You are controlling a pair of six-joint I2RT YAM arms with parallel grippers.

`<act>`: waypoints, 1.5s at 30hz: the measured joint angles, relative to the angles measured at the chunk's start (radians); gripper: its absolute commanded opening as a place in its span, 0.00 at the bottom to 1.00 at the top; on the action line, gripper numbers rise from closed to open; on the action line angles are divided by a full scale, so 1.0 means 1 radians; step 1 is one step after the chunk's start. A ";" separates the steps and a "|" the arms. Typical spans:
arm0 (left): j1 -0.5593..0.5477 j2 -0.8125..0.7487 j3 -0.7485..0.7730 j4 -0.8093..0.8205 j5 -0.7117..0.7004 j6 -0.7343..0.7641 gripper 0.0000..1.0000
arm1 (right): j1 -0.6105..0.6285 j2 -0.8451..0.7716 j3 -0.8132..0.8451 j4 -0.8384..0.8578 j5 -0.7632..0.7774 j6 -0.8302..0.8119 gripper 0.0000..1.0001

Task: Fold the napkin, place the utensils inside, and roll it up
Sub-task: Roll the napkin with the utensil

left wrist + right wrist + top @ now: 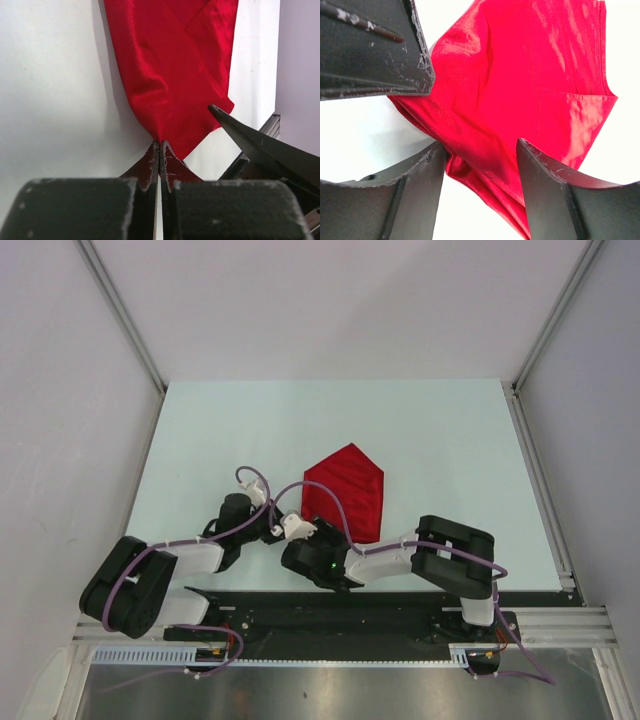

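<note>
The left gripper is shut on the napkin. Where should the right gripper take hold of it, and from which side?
Probably the near edge of the napkin, just beside the pinch of the left gripper, coming in low from the robot's side. Farther out the cloth lies thin and flat, but here it bunches into a raised fold, and the open right gripper straddles that fold.

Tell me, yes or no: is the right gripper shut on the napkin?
No: on the right gripper the jaws stand wide apart, and the napkin lies loose in the gap between them.
</note>
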 measured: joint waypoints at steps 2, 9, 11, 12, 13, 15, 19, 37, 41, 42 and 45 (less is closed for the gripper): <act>0.000 0.001 0.001 0.000 0.006 0.000 0.00 | 0.002 -0.005 -0.007 0.001 0.001 -0.001 0.62; 0.000 0.018 0.008 0.001 0.023 0.001 0.13 | 0.003 -0.026 -0.026 0.010 -0.028 -0.024 0.62; 0.000 0.020 0.009 0.001 0.023 0.003 0.21 | 0.001 -0.028 -0.026 0.011 -0.040 -0.033 0.62; 0.001 0.021 0.009 0.000 0.023 0.003 0.23 | 0.000 -0.029 -0.026 0.015 -0.048 -0.039 0.62; 0.001 0.020 0.009 -0.001 0.023 0.006 0.25 | -0.003 -0.030 -0.026 0.019 -0.056 -0.040 0.62; 0.002 0.020 0.009 -0.006 0.022 0.007 0.31 | -0.008 -0.031 -0.026 0.030 -0.074 -0.048 0.62; 0.002 0.008 0.008 -0.032 0.014 0.010 0.35 | -0.019 -0.033 -0.026 0.048 -0.108 -0.051 0.62; 0.003 -0.021 -0.041 -0.034 -0.016 0.023 0.53 | -0.049 -0.048 -0.026 0.055 -0.189 -0.046 0.61; 0.001 -0.006 -0.043 -0.004 -0.011 0.014 0.51 | -0.051 -0.049 -0.026 0.055 -0.195 -0.046 0.61; 0.000 0.001 -0.043 0.006 -0.009 0.008 0.50 | -0.051 -0.049 -0.026 0.055 -0.195 -0.046 0.61; -0.002 0.019 -0.043 0.026 -0.003 -0.001 0.48 | -0.051 -0.049 -0.026 0.055 -0.196 -0.046 0.61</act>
